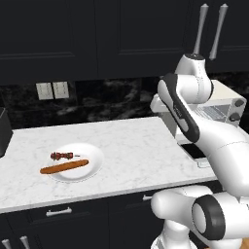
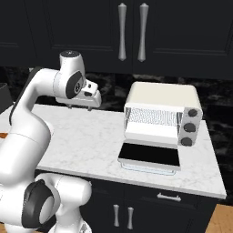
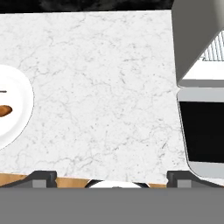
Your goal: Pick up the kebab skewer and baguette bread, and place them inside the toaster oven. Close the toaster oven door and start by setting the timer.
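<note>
Crosswise, baguette bread (image 1: 64,167) on plate (image 1: 92,170)

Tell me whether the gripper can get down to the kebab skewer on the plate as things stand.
Probably yes. The gripper hangs open above bare counter, and the kebab skewer lies uncovered on the white plate, beside the baguette bread. Nothing stands between them.

a white marble counter (image 1: 126,141) runs across the middle of the left base view, grey-veined. above it hang dark upper cabinets (image 2: 173,32) with long silver handles (image 2: 122,32). the backsplash (image 1: 112,99) is black stone, with pale wall switches (image 1: 52,90) at upper left. dark drawers (image 2: 154,198) sit below; wood floor (image 2: 226,220) shows at lower right.
</note>
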